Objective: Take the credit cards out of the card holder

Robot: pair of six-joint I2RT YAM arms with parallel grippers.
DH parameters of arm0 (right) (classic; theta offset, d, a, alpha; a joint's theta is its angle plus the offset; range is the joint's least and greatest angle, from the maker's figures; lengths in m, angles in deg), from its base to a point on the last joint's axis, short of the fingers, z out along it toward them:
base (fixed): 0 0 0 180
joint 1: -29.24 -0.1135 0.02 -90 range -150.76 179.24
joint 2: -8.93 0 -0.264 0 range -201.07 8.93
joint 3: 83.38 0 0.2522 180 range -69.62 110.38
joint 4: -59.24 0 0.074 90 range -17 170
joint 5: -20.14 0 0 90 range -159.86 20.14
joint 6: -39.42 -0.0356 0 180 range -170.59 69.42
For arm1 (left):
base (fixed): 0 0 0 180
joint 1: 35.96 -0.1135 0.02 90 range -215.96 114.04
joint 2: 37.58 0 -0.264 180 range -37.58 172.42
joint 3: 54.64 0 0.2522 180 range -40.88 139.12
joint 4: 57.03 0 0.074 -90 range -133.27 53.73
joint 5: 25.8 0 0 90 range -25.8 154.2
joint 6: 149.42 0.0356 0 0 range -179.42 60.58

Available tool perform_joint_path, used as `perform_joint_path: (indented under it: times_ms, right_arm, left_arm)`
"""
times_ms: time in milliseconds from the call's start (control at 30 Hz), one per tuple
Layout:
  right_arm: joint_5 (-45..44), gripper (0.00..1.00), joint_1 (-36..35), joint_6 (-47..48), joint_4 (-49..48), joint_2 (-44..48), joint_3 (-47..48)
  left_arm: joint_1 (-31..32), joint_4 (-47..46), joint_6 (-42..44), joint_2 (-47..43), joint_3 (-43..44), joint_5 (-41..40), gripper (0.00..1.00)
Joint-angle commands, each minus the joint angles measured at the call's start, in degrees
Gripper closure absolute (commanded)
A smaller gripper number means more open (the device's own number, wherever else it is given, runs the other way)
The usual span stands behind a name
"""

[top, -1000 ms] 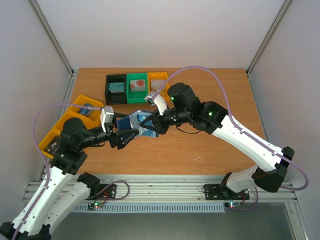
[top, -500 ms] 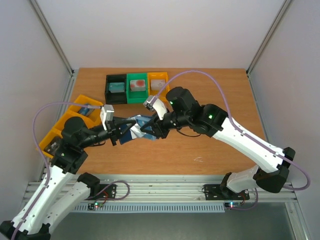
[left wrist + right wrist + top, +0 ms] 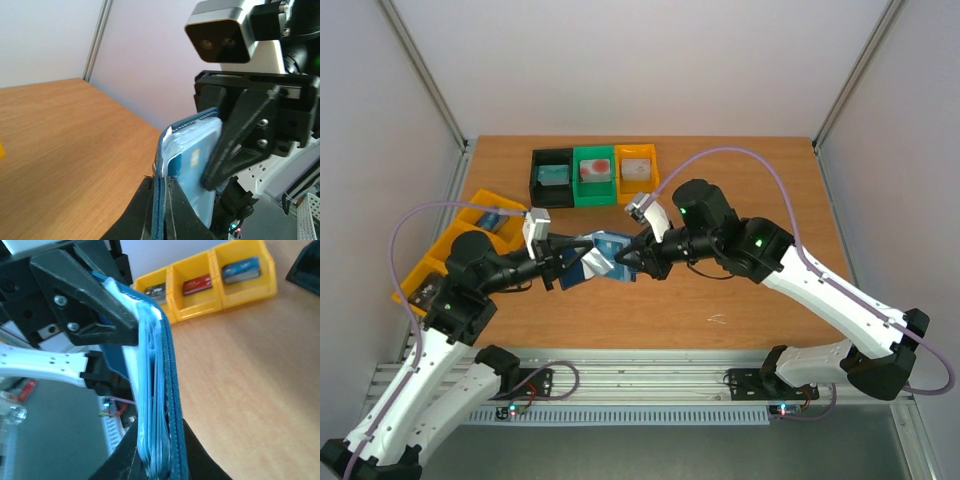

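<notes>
The slate-blue card holder (image 3: 597, 255) hangs above the table's middle, pinched between both arms. My left gripper (image 3: 565, 266) is shut on its cover edge (image 3: 162, 200). My right gripper (image 3: 626, 262) is shut on the opposite side, cover and pale pocket pages together (image 3: 160, 440). In the left wrist view a blue credit card (image 3: 192, 160) with a yellow chip sits inside a clear pocket of the card holder (image 3: 205, 132), and the right gripper's black fingers (image 3: 235, 145) are just behind it. In the right wrist view the card holder (image 3: 160, 365) runs up to the left gripper's fingers (image 3: 95, 305).
A black bin (image 3: 536, 180), a green bin (image 3: 594, 197) and a yellow bin (image 3: 637, 150) stand in a row at the back, each with a card inside. Joined yellow bins (image 3: 420, 272) at the left edge hold cards too (image 3: 240, 269). Bare wood lies behind and in front of the right arm.
My left gripper has shut on the holder's cover. The right arm has drawn rightward, and the holder now stretches between both grippers.
</notes>
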Motion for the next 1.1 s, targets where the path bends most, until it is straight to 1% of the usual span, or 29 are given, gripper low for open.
perform_joint_path:
  times_ms: [0, 33, 67, 100, 133, 167, 200, 233, 267, 300, 333, 367, 400, 433, 467, 533, 567, 667, 733, 767, 833, 867, 967, 1067]
  right_arm:
    - [0.08, 0.98, 0.14, -1.97, -2.76, 0.13, -0.67]
    - [-1.01, 0.99, 0.16, -2.20, -2.49, 0.39, -0.74]
    - [-2.51, 0.99, 0.24, -2.54, -1.88, 0.71, -0.72]
    - [-4.18, 0.99, 0.32, -2.96, -1.02, 0.92, -0.57]
    - [-6.79, 0.99, 0.35, -3.59, 0.46, 0.89, -0.17]
    - [-9.93, 0.99, 0.35, -4.59, 2.59, 0.47, 0.55]
    - [-14.58, 0.99, 0.35, -5.97, 5.43, -0.22, 1.77]
    - [-20.64, 0.99, 0.27, -8.01, 9.20, -1.21, 3.10]
    - [-28.01, 0.99, 0.26, -10.35, 13.41, -2.51, 4.69]
    - [-36.80, 0.99, 0.26, -13.41, 19.11, -3.98, 6.73]
    - [-45.19, 0.99, 0.26, -16.66, 27.20, -5.86, 8.26]
    - [-52.25, 0.99, 0.26, -20.39, 32.67, -7.99, 9.82]
    - [-57.23, 0.99, 0.26, -22.65, 37.42, -10.10, 11.16]
    - [-60.33, 0.99, 0.14, -23.86, 40.68, -12.38, 12.32]
    - [-60.98, 0.99, -0.21, -24.58, 42.61, -14.21, 13.45]
    - [-60.07, 0.99, -1.74, -23.93, 43.30, -17.58, 15.45]
    - [-58.73, 0.99, -2.36, -23.45, 43.07, -19.10, 16.51]
    - [-53.88, 0.99, -3.59, -22.53, 42.14, -23.18, 20.35]
    - [-48.34, 0.99, -4.22, -21.70, 38.91, -24.31, 22.15]
    - [-44.60, 0.99, -4.36, -21.18, 36.06, -24.01, 22.26]
    - [-37.93, 0.99, -4.40, -21.19, 30.44, -23.33, 22.05]
    - [-35.99, 0.99, -4.52, -21.36, 28.65, -23.32, 22.19]
    - [-32.46, 0.99, -5.06, -21.74, 26.24, -24.42, 23.80]
    - [-28.57, 0.99, -5.93, -21.38, 23.94, -25.27, 24.77]
  left_arm:
    - [0.01, -2.53, -1.00, -0.55, 1.14, -0.63, 1.00]
    - [0.00, -1.21, -0.76, -0.65, 1.05, -2.93, 1.00]
    - [0.01, 0.57, -0.18, -0.84, 0.78, -7.32, 0.95]
    - [0.01, 2.83, 1.78, -0.90, 0.25, -13.83, 0.84]
    - [0.01, 4.93, 3.20, -0.81, -0.44, -22.09, 0.75]
    - [0.01, 6.92, 5.15, -0.40, -1.20, -31.63, 0.69]
    - [-0.18, 8.71, 6.63, 0.57, -2.03, -41.65, 0.68]
    - [-0.67, 10.92, 8.22, 1.97, -2.44, -52.32, 0.70]
    - [-1.72, 13.87, 8.72, 3.63, -2.41, -60.32, 0.72]
    - [-3.02, 17.16, 8.71, 5.48, -1.75, -64.75, 0.74]
    - [-4.42, 20.80, 8.55, 7.00, -0.50, -65.44, 0.74]
    - [-5.25, 23.10, 8.47, 7.62, 0.21, -63.57, 0.74]
    - [-5.52, 24.22, 8.52, 7.38, 0.55, -59.86, 0.73]
    - [-5.53, 23.96, 8.66, 6.57, 0.60, -55.58, 0.73]
    - [-5.53, 22.89, 8.90, 5.50, 0.48, -50.51, 0.72]
    - [-5.53, 17.97, 8.69, 3.53, -0.16, -39.77, 0.72]
    - [-5.53, 14.84, 8.19, 2.49, -0.65, -31.34, 0.72]
    - [-4.65, 3.57, 7.50, 0.42, -1.93, -11.56, 0.74]
    - [-2.80, -0.46, 6.44, 0.14, -2.67, -3.37, 0.74]
    - [-1.54, -1.20, 5.51, 0.45, -2.95, -1.32, 0.74]
    - [1.01, -1.67, 3.03, 1.16, -3.62, -0.27, 0.76]
    - [2.23, -1.95, 2.83, 1.67, -3.85, -0.38, 0.78]
    - [3.89, -4.02, 4.46, 3.66, -3.47, -1.59, 0.78]
    - [4.41, -5.90, 2.39, 5.54, -3.55, -3.43, 0.78]
